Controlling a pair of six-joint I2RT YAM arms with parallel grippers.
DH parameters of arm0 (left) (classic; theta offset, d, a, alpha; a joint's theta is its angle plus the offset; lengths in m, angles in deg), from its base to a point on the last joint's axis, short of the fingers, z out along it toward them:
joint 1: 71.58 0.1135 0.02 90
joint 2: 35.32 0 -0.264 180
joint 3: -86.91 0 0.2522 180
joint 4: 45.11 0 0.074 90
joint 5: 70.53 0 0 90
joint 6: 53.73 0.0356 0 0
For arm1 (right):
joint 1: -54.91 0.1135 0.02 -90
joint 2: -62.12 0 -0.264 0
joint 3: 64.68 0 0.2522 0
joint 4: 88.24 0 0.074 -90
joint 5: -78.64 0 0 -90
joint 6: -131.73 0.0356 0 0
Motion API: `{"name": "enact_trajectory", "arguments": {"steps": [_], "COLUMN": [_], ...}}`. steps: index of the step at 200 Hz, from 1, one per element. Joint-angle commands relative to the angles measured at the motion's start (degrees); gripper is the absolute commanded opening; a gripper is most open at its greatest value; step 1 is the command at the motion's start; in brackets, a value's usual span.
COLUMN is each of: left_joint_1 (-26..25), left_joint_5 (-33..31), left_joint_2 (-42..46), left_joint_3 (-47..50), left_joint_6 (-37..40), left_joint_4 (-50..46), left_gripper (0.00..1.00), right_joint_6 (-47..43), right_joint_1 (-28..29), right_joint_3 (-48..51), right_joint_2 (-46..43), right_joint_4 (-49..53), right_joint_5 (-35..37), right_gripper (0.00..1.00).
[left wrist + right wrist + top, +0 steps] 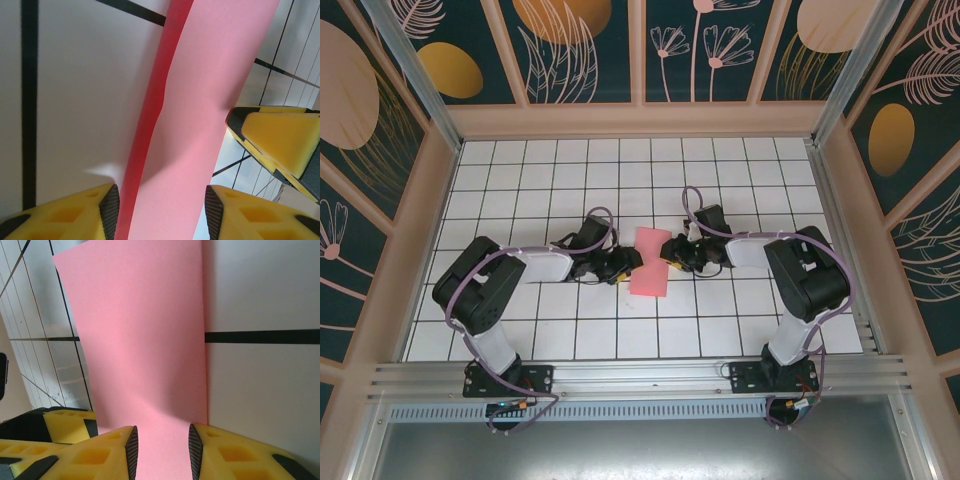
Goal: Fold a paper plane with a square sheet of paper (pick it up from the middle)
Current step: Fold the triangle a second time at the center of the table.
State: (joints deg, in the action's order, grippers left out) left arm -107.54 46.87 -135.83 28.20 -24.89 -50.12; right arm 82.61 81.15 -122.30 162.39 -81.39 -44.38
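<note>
White-gridded bench (520, 330) carried the square sheet of paper (650, 262), folded to a strip, while left tool (627, 262) and right tool (669, 250), jaws apart and gripping nothing, flanked it, apparently to flatten the crease.

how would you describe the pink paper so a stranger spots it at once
On the white gridded table, find where the left pincer and right pincer face each other. The paper sits between them: a plain salmon-pink rectangle among white tiles and black arms.
</note>
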Motion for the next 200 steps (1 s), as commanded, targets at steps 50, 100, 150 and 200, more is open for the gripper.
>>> {"name": "enact_trajectory", "arguments": {"steps": [50, 100, 150, 200], "left_joint_1": [-0.6, -0.6, -0.6, -0.2], "left_joint_5": [2.7, 2.5, 2.0, 3.5], "left_joint_2": [-0.7, -1.4, -2.7, -2.6], "left_joint_3": [-1.8, -2.0, -2.6, -2.5], "left_joint_6": [0.4, -1.8, -1.8, -0.2], "left_joint_4": [2.3, 6.8, 7.3, 10.4], "left_gripper": [0.42, 0.40, 0.30, 0.22], "right_joint_6": [-0.3, 0.0, 0.1, -3.2], "right_joint_1": [-0.3, -0.3, -0.4, 1.0], "right_joint_3": [2.3, 2.1, 2.4, 10.2], "right_joint_2": [0.7, -0.7, -6.6, -19.9], "right_joint_4": [3.5, 1.3, -0.7, -6.7], "right_joint_5": [2.6, 1.3, 1.8, 9.1], "right_gripper": [0.37, 0.37, 0.41, 0.41]}}
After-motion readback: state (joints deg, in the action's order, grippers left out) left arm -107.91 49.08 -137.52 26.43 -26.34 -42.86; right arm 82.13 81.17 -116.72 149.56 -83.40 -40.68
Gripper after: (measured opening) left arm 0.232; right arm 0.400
